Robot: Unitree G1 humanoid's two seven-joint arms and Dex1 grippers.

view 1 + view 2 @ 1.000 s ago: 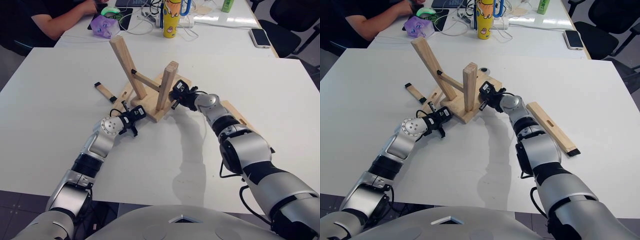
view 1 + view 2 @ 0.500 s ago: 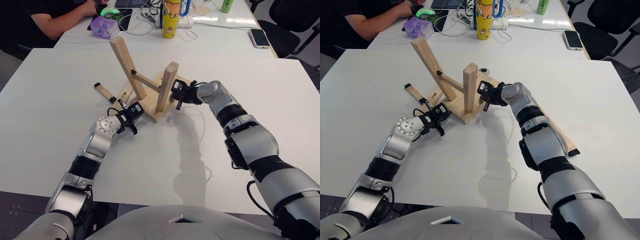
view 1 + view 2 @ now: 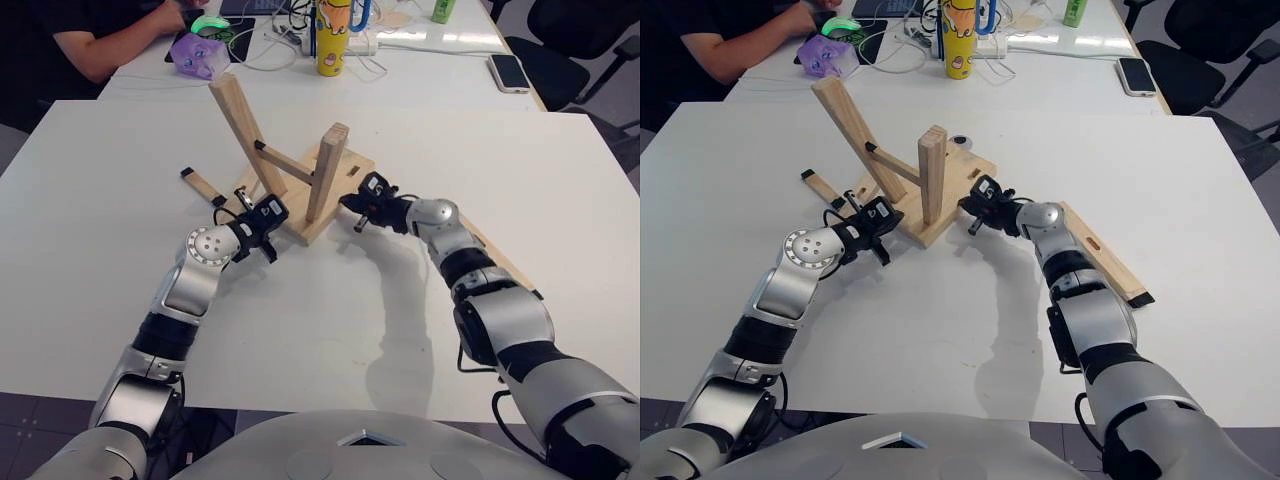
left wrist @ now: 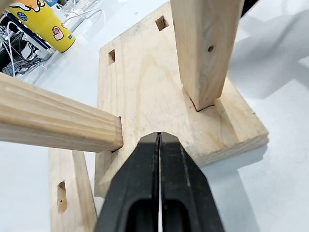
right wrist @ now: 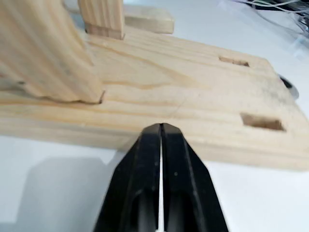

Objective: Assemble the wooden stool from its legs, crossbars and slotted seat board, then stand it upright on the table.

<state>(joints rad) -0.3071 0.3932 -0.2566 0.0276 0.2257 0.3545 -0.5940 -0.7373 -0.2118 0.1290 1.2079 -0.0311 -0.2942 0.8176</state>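
From the head, the seat board (image 3: 347, 172) is seen lying flat on the table (image 3: 110, 270), near its middle, with two legs already set in it: one upright leg (image 3: 328, 170) and one tilted leg (image 3: 240, 122), joined by a single crossbar (image 3: 286, 164). A loose leg (image 3: 1102, 257) is left on the table to the right, and a short loose piece (image 3: 200, 186) to the left, so the work is judged to be about half done. The left gripper (image 3: 268, 215) is held at the board's near-left edge and the right gripper (image 3: 360, 200) at its right edge. From the left wrist, that gripper's fingers are seen pressed together with nothing between them, just beside the board; two empty slots (image 4: 161, 22) are shown at the far end, and another loose piece (image 4: 65, 188) beside the board. From the right wrist, its fingers are likewise closed on nothing, close to the board's edge. The remaining legs and crossbars are yet to be fitted, and the stool is yet to be stood upright.
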